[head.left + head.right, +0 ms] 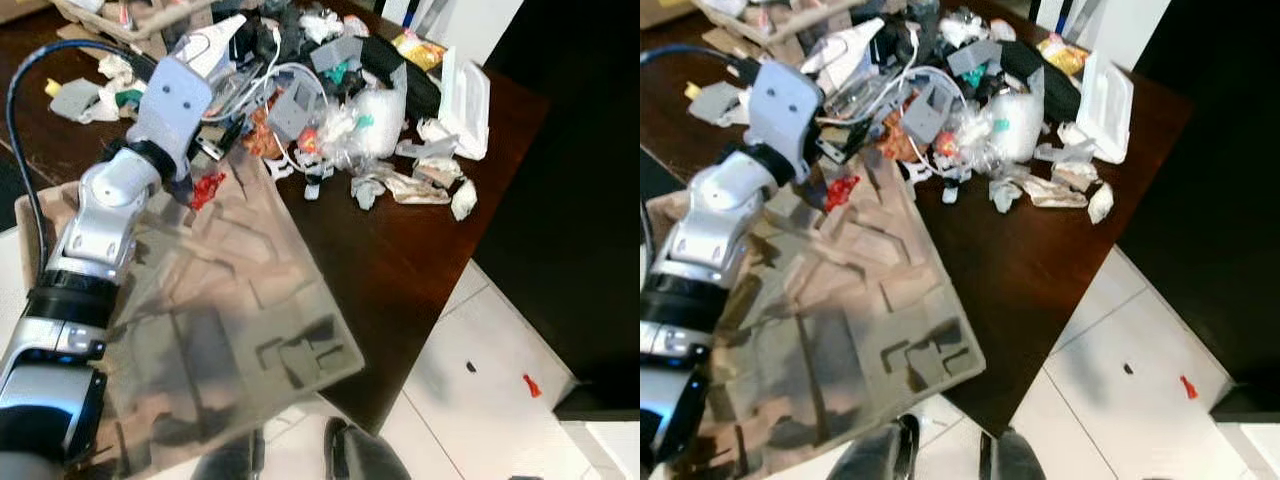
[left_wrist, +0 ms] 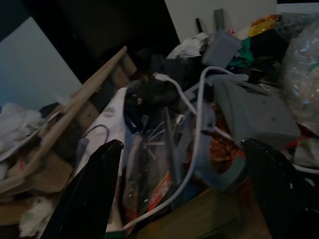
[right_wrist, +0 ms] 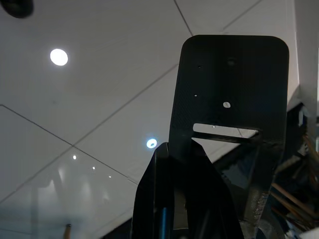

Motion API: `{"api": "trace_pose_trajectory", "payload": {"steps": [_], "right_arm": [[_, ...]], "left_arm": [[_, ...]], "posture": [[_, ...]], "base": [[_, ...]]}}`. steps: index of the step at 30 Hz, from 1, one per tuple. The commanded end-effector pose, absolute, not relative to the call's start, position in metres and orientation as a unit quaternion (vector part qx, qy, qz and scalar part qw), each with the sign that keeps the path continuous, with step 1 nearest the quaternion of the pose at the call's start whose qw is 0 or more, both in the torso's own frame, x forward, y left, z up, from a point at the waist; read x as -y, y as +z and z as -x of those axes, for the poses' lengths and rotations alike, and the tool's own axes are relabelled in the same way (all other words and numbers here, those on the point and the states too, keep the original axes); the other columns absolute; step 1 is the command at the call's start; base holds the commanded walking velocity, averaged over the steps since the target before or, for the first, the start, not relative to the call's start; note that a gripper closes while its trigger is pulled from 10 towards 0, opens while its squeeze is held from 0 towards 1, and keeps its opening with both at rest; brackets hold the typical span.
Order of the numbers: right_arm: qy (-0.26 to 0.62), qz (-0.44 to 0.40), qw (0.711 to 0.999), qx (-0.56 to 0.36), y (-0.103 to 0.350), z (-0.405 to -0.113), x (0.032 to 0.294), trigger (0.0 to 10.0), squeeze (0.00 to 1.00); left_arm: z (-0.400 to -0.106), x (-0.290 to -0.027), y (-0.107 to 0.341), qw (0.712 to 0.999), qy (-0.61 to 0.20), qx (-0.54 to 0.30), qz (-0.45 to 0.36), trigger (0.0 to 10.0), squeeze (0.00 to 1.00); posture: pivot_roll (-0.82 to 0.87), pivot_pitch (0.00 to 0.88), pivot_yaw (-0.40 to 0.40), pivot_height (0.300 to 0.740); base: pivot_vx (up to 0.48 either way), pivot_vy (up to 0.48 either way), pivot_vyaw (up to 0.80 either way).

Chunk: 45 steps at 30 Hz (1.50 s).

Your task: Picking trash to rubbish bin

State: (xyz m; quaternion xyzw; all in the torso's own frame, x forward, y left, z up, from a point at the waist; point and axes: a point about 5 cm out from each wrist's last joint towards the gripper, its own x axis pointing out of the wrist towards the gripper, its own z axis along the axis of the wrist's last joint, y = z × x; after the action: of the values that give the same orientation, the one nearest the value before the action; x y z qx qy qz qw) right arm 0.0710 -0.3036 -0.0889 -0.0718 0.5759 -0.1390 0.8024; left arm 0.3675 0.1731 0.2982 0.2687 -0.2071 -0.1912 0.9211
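Trash pile (image 1: 330,90) heaped on dark table (image 1: 400,270): white cable (image 2: 192,149), grey plastic housing (image 2: 254,112), clear crinkled bag (image 1: 375,125), crumpled wrappers, white foam box (image 1: 465,100) at far side. Lies directly ahead of left gripper (image 2: 182,194), touching distance, nearest items sitting between the spread fingers (image 2: 89,194). Cable's long run goes roughly along the gripper's reach, looping back across the housing. Small red scrap (image 1: 207,188) just below and beside the gripper, at edge of a moulded cardboard tray (image 1: 230,320).

Left gripper released, fingers wide apart, nothing held. Clearly the nearer arm; probably the one to take the next piece.

Right gripper (image 3: 199,189) pointed down at floor, well away from pile; fingers look pressed together, a dark flat plastic piece between them.

Containers: cardboard tray under left arm, overhanging table's near edge, recesses look bare. No rubbish bin seen. Foam box closed, contents unknown.

Judgement: early in task, most trash not yet picked. Risk: cable tangled with neighbours, may drag housing along.
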Motion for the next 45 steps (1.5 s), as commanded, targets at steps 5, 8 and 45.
{"api": "trace_pose_trajectory", "payload": {"steps": [5, 8, 45], "right_arm": [[-0.142, 0.074, 0.782, -0.602, -0.091, -0.044, 0.309, 10.0, 0.00], [-0.144, 0.075, 0.781, -0.603, -0.090, -0.040, 0.311, 10.0, 0.00], [-0.143, 0.076, 0.793, -0.587, -0.089, -0.058, 0.308, 10.0, 0.00]], "left_arm": [[-0.367, -0.160, 0.296, 0.916, -0.214, 0.214, -0.264, 10.0, 0.00], [-0.367, -0.155, 0.292, 0.917, -0.218, 0.212, -0.260, 10.0, 0.00], [-0.368, -0.179, 0.305, 0.922, -0.154, 0.221, -0.278, 0.0, 0.00]], "posture": [[0.00, 0.445, -0.068, 0.740], [-0.01, 0.452, -0.071, 0.740], [0.01, 0.402, -0.073, 0.740]], "base": [[0.000, 0.000, 0.00], [0.000, 0.000, 0.00], [0.000, 0.000, 0.00]]}}
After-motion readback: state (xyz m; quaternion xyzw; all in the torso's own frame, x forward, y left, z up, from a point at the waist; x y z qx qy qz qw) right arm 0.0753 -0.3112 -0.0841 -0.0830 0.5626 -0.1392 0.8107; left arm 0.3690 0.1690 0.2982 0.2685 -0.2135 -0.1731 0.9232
